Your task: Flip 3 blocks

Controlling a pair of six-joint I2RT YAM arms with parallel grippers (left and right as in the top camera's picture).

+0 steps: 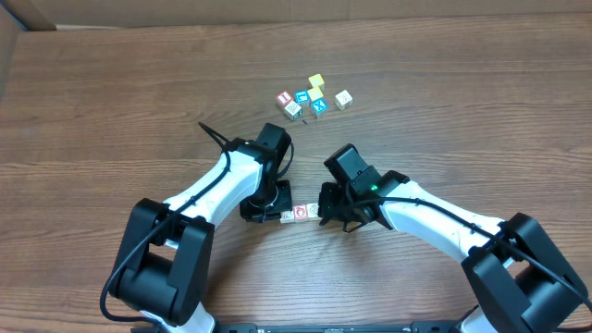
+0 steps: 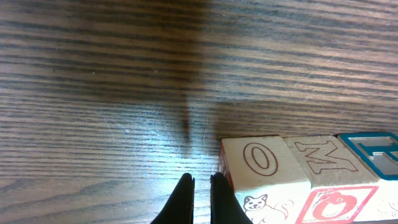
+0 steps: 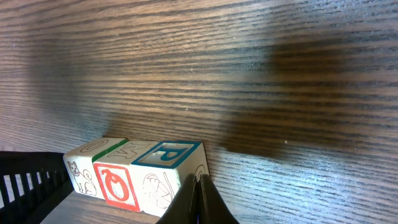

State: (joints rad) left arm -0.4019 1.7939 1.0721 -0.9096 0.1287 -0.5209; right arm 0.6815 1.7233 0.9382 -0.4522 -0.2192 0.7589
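Three picture blocks lie in a touching row between my two grippers. In the left wrist view the cat block [image 2: 264, 171] is nearest, then the red ring block [image 2: 326, 202], then a blue-framed block [image 2: 373, 152]. My left gripper [image 2: 202, 182] is shut with nothing in it, one finger against the cat block's end. In the right wrist view the blue-topped P block [image 3: 165, 171] is nearest, with the red ring block [image 3: 115, 185] and the cat block [image 3: 83, 169] beyond. My right gripper [image 3: 199, 182] is shut and empty, tips at the P block's end. Overhead, the row [image 1: 300, 213] lies between the left gripper [image 1: 280, 214] and the right gripper [image 1: 324, 214].
A cluster of several other small cubes [image 1: 314, 97], yellow, blue-faced and pictured, sits further back on the wooden table [image 1: 444, 102]. A cardboard edge [image 1: 9, 37] shows at the far left corner. The left gripper's black body [image 3: 25, 183] appears at the right wrist view's lower left.
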